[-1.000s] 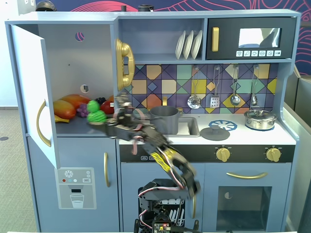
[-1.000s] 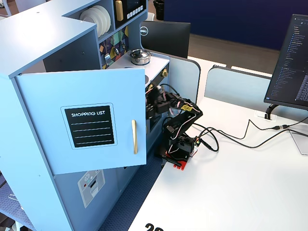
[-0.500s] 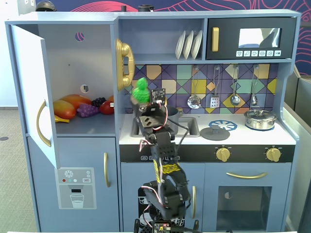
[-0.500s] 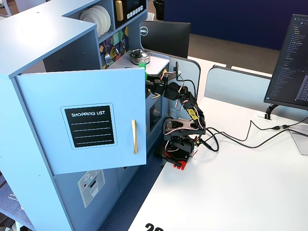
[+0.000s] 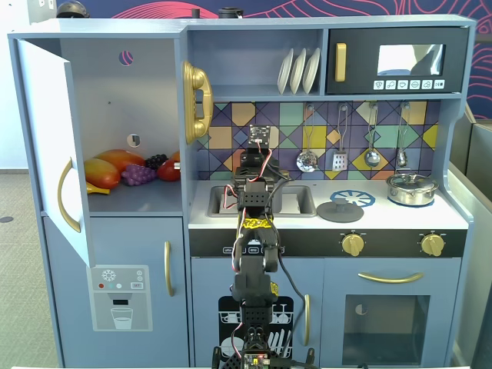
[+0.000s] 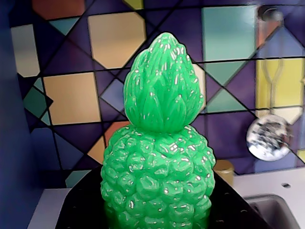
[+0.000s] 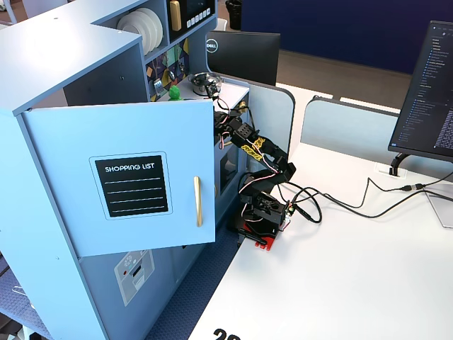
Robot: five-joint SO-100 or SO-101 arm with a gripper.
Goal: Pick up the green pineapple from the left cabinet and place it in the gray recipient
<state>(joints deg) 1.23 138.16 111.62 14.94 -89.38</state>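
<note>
You are carrying the green pineapple (image 6: 159, 157) upright in the gripper (image 6: 157, 210), whose dark jaws are closing around its lower body in the wrist view; only the bottom of the fruit is being gripped, so the tall crown is standing free above the hold. The pineapple is already out of the left cabinet (image 5: 115, 100) and is sitting over the counter by the sink (image 5: 296, 201), in front of the tiled wall (image 6: 71, 95). In a fixed view a speck of green (image 7: 174, 91) is showing just past the open cabinet door (image 7: 120, 177).

A dark pot is showing on top of the kitchen unit; you are also seeing the gray sink basin, a flat gray lid (image 5: 340, 211) and a shiny lidded pot (image 5: 411, 188), so dropping it into the wrong vessel is the main risk. The bumpy, glossy plastic is likely slippery, so a fast swing could be tipping the fruit out of the low grip, and the hanging utensils (image 5: 307, 160) are sitting near your path
</note>
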